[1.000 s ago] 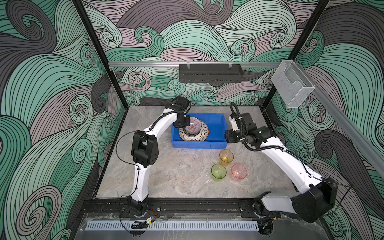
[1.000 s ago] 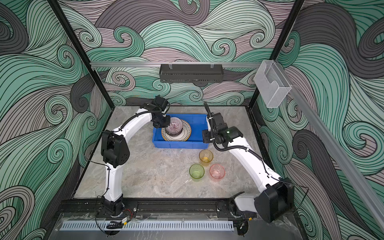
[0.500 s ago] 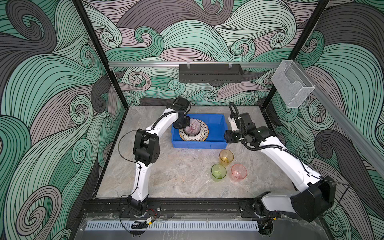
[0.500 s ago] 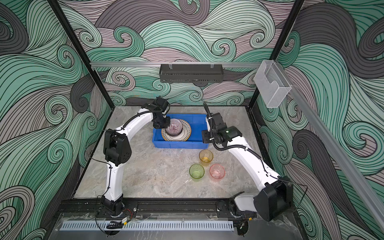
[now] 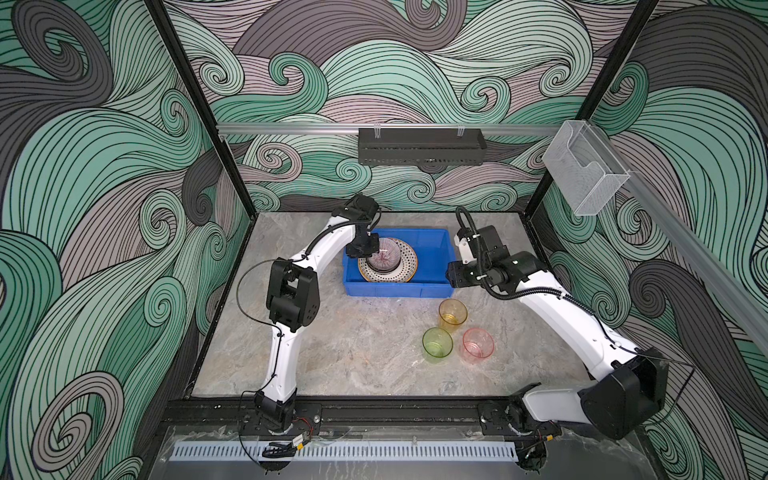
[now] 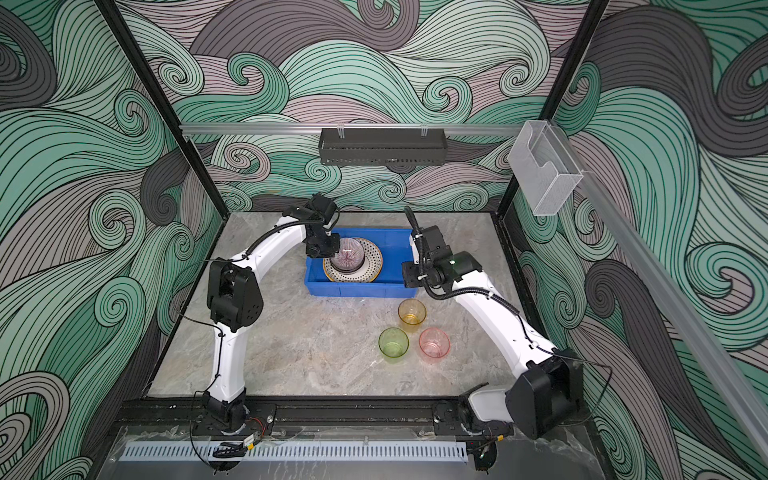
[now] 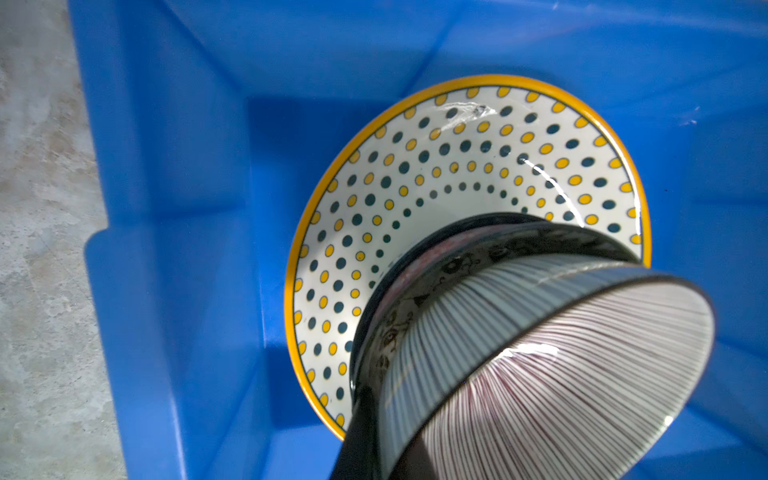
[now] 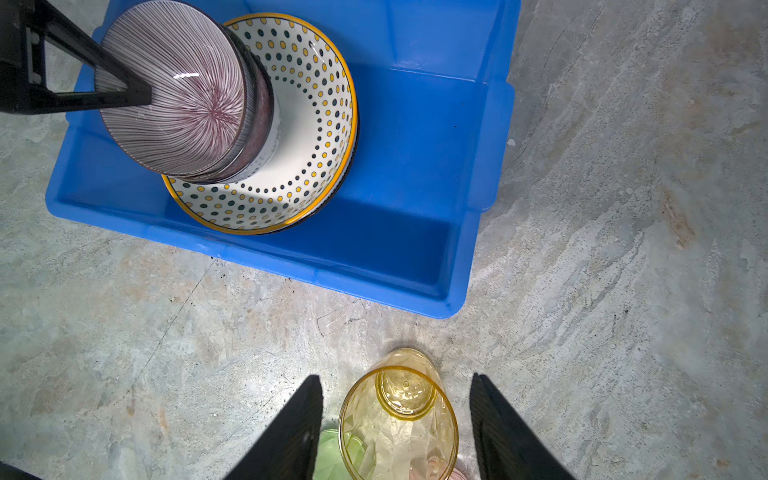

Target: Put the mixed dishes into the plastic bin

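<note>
While left tool (image 5: 370,250) pinches striped bowl (image 5: 384,258) rim over dotted plate (image 5: 405,272) inside blue bin (image 5: 395,289), right tool (image 8: 395,377) hangs spread over orange cup (image 8: 399,419) on worktop (image 5: 353,332); cup likely light, slick; grip mid-wall.

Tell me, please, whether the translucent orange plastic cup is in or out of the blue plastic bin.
Out: the orange cup stands upright on the grey tabletop, in front of the blue bin.
</note>
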`<state>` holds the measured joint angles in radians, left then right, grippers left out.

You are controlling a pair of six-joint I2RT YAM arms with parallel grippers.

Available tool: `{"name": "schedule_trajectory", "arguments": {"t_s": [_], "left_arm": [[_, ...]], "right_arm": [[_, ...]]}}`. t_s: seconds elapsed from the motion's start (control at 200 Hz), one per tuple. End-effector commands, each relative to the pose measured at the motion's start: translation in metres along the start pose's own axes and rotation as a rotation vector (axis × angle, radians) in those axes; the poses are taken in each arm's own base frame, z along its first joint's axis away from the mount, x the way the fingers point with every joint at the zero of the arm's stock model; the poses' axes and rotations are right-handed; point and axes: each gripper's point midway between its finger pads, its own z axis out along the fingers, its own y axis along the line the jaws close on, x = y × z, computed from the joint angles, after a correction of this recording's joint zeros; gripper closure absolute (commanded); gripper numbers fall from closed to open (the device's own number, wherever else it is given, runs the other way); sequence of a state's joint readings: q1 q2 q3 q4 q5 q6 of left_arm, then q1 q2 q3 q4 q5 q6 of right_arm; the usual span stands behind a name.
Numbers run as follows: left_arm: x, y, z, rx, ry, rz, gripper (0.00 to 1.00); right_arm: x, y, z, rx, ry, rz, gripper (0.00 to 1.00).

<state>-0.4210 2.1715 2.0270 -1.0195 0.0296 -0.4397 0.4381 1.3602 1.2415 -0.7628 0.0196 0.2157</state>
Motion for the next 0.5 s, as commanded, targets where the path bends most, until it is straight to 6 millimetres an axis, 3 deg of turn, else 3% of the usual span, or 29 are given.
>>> {"name": "schedule_trajectory", "arguments": {"t_s": [0.0, 0.496], "left_arm": [[-0.002, 0.006, -0.006, -0.016, 0.007, -0.023, 0.89], [0.003, 0.007, -0.017, -0.018, 0.016, -0.026, 0.85]], "right_arm": [[0.0, 0.0, -0.002, -0.007, 0.01, 0.008, 0.42], [0.002, 0.003, -0.004, -0.021, 0.011, 0.021, 0.43]]}}
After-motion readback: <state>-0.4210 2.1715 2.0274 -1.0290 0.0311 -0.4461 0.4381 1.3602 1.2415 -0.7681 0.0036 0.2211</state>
